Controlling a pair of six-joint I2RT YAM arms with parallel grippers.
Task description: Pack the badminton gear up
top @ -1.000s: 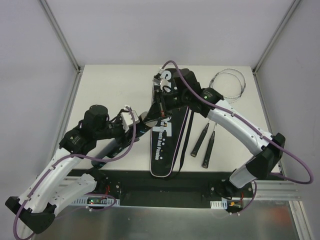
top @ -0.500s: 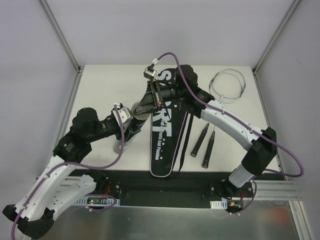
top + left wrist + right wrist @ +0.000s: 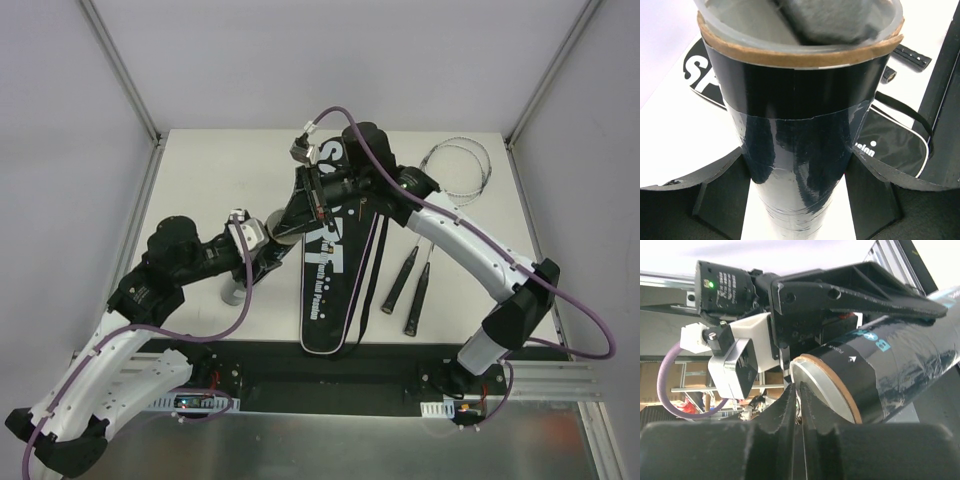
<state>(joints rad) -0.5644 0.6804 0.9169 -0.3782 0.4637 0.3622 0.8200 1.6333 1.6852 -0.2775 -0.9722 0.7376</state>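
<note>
In the top view, your left gripper (image 3: pixel 268 245) sits left of centre, clamped on the black tube (image 3: pixel 238 290), which slants from the table (image 3: pixel 220 170) up towards the middle of the frame. Your right gripper (image 3: pixel 300 215) meets the tube's upper end over the black SPORT bag (image 3: pixel 330 300), which lies lengthwise at centre. The 2 rackets (image 3: pixel 415 300) lie to the right of the bag.

In the left wrist view, the tube (image 3: pixel 800 125) fills the centre, gripped on both sides by the fingers (image 3: pixel 720 195). The bag (image 3: pixel 702 75) lies behind it at upper left.

In the right wrist view, your right gripper (image 3: pixel 799 407) is at bottom centre, closed to a thin slit just beside the tube's (image 3: pixel 900 365) brown-rimmed mouth. You cannot tell whether anything is pinched there.
</note>
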